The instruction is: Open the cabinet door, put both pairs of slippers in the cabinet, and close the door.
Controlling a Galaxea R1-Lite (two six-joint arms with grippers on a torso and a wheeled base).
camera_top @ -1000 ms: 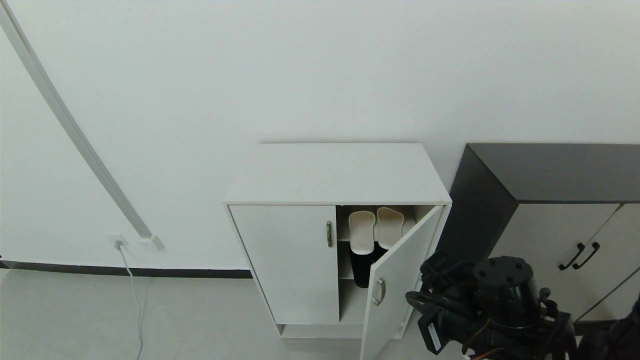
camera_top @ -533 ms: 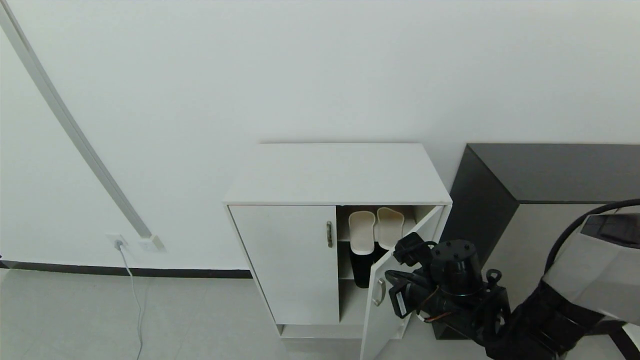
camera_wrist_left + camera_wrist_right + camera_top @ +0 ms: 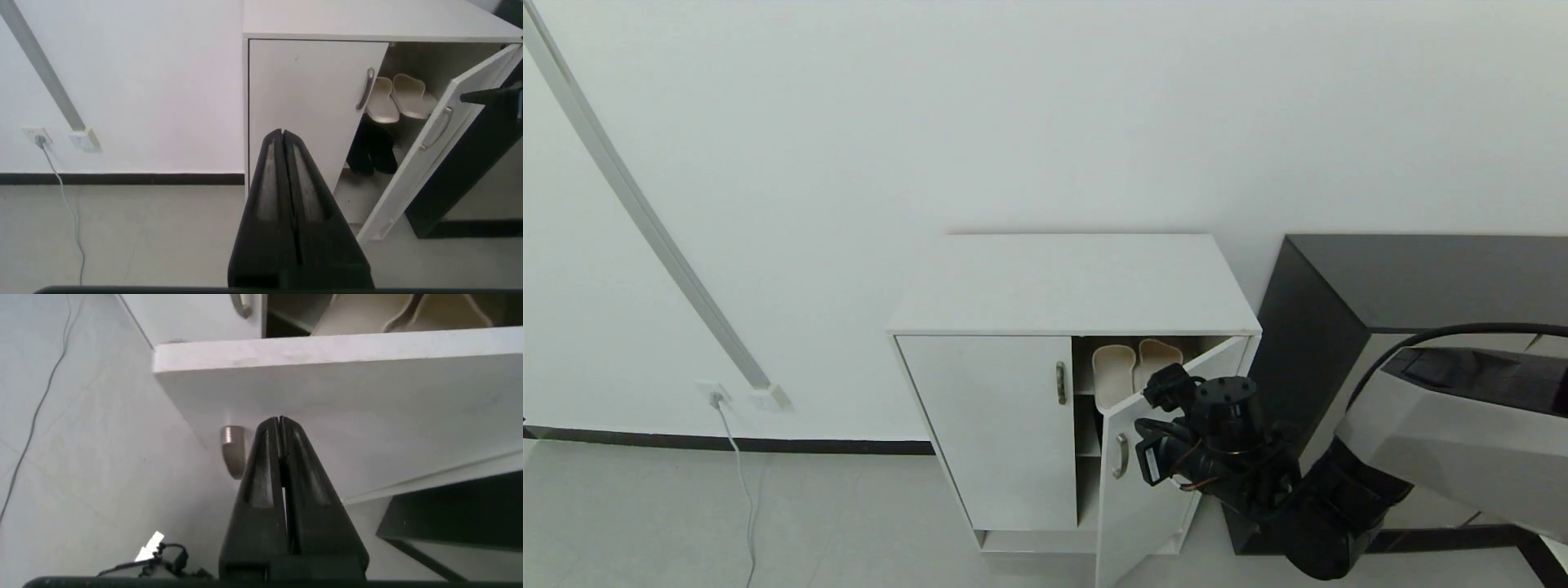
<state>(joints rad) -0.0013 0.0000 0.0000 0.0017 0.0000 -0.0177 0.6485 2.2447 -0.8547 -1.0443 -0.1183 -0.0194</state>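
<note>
Two pairs of slippers sit inside the white cabinet (image 3: 1070, 286): a cream pair (image 3: 1115, 371) on the upper shelf and a black pair (image 3: 372, 151) below. Of its two doors, the left door (image 3: 988, 425) is shut and the right door (image 3: 1143, 498) stands half open. The right hand (image 3: 280, 425), fingers pressed together and empty, is at that door's outer face near the handle (image 3: 1121, 456). The left hand (image 3: 283, 135), likewise closed on nothing, hangs well back. A stiff, light hinged panel, the door should swing easily if pushed near its handle edge.

Black sideboard (image 3: 1421, 282); wall socket (image 3: 715, 396) with plugged cable (image 3: 745, 490); slanted conduit (image 3: 645, 216).
</note>
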